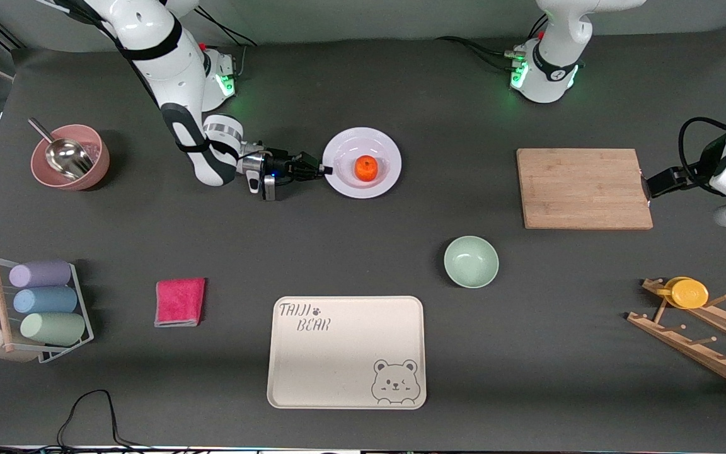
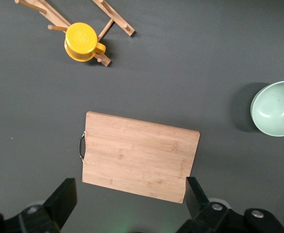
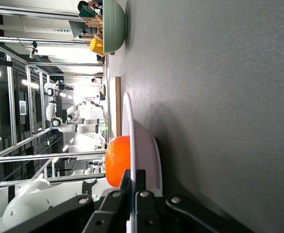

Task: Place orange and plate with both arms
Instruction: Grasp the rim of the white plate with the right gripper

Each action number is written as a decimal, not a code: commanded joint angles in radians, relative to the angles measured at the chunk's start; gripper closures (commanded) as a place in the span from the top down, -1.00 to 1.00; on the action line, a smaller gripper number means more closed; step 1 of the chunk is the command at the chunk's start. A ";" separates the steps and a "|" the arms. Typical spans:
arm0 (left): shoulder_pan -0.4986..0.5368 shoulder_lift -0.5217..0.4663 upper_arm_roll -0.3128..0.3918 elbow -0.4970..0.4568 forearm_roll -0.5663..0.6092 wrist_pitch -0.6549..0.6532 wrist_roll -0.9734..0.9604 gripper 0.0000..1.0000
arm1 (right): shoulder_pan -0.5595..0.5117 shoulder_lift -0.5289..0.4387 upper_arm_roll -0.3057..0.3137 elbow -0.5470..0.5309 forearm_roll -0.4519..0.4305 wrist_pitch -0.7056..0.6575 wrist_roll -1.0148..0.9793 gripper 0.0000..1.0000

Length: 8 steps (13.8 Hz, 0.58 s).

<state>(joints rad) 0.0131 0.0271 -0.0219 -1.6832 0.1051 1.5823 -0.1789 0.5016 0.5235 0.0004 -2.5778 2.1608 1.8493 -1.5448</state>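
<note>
The white plate (image 1: pixel 344 148) is on the table between the two arm bases, with the orange (image 1: pixel 366 168) in its middle. My right gripper (image 1: pixel 325 169) lies low at the plate's edge toward the right arm's end and is shut on the rim. The right wrist view shows its fingers (image 3: pixel 141 177) pinching the rim (image 3: pixel 128 126), with the orange (image 3: pixel 118 160) just past them. The plate is not lifted. My left gripper (image 1: pixel 650 188) hangs open and empty over the edge of the wooden cutting board (image 2: pixel 139 158); its fingers (image 2: pixel 64 199) are wide apart.
The cutting board (image 1: pixel 583 188) lies toward the left arm's end. A pale green bowl (image 1: pixel 471 261) and the cream bear tray (image 1: pixel 346 351) lie nearer the front camera. A pink cloth (image 1: pixel 179 302), a pink bowl with a scoop (image 1: pixel 70 157), a cup rack (image 1: pixel 35 309) and a wooden rack with a yellow cup (image 1: pixel 689 293) stand around.
</note>
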 commanded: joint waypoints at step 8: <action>-0.001 -0.023 -0.018 0.017 -0.021 -0.001 0.027 1.00 | -0.129 -0.267 0.007 0.007 -0.232 0.011 0.285 -1.00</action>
<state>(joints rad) 0.0184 0.0224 -0.0467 -1.6812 0.0904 1.5837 -0.1733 0.4193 0.3877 0.0002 -2.5440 2.0142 1.8492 -1.3712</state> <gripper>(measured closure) 0.000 0.960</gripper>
